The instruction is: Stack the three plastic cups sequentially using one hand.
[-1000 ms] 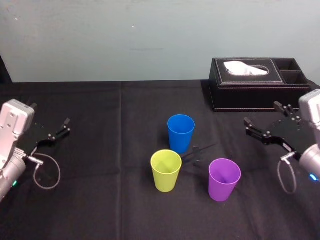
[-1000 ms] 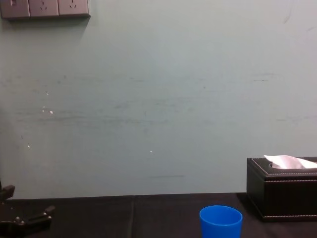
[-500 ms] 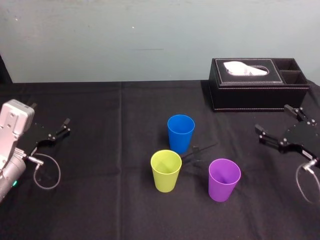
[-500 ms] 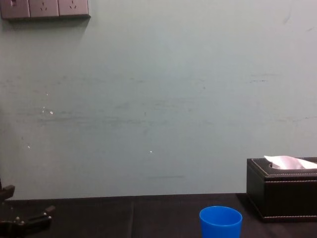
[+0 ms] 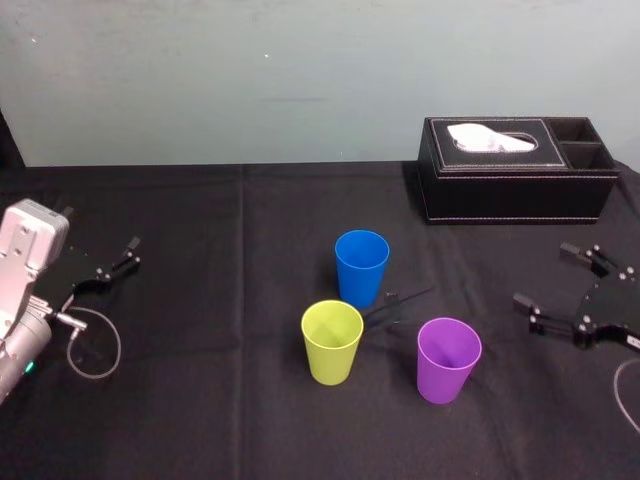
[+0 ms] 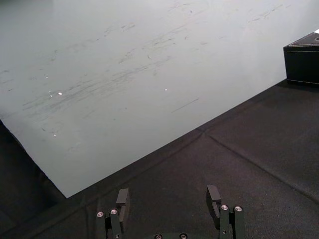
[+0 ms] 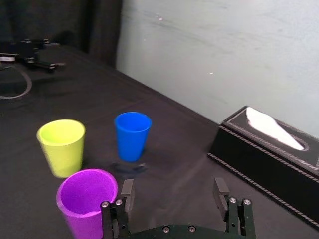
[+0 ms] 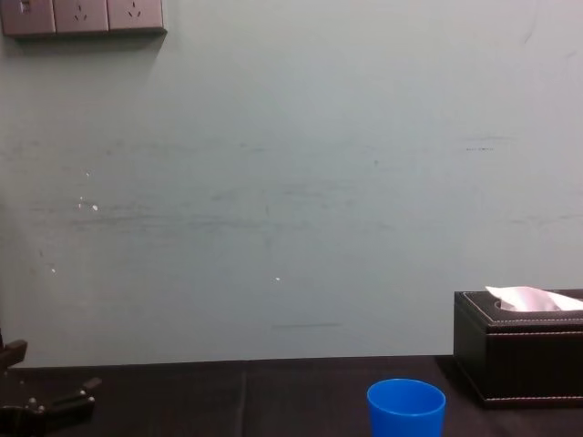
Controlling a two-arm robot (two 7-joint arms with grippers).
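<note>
One purple cup [image 5: 449,358] left of spread right hand [image 5: 541,273], apart, upright

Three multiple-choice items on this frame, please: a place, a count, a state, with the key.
1. Which cup stands nearest the right gripper? A blue cup B yellow-green cup C purple cup
2. How many cups are on the table? A two B three C four
3. The right gripper is: A open, empty B shut on a cup C shut on tissue
Key: 1 C, it stands closest. 2 B, three stand apart, none nested. 3 A, its fingers are spread, nothing between. The left gripper sits open at the far left.
</note>
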